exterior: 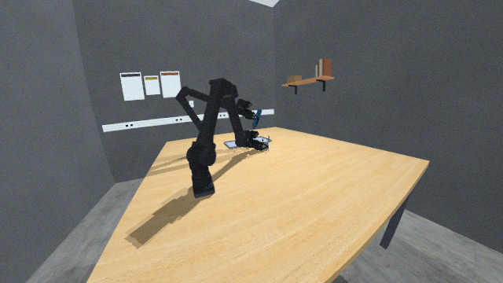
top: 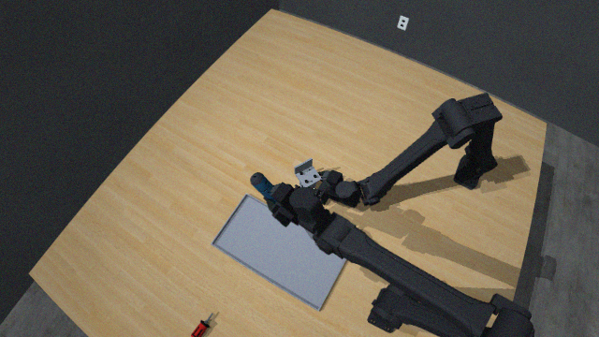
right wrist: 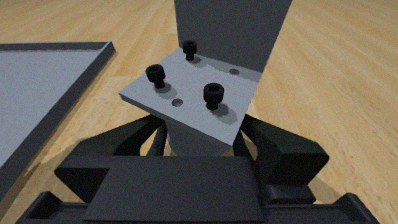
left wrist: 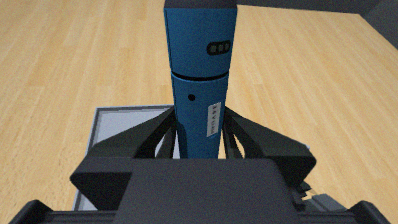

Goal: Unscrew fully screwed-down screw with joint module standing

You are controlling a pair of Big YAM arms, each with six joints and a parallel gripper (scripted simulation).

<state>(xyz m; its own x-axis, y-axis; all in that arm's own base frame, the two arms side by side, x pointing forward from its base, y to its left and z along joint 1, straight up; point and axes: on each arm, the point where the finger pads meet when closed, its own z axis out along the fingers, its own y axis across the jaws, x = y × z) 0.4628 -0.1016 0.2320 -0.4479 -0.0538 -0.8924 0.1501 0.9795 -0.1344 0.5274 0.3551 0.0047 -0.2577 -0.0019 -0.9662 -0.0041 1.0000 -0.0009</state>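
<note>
My left gripper is shut on the electric screwdriver, holding it tilted in the air, above and beside the bracket. Its tip is hidden in the left wrist view. My right gripper is shut on the joint module, which stands upright under the grey bracket. Three black screws stand raised on the bracket plate, with shank showing below their heads. Two holes hold no screw. No fully seated screw is visible.
A shallow grey tray lies beside the joint module, partly under the left arm. A red screwdriver lies near the table's edge at the bottom of the top view. The two arms are close together around the module.
</note>
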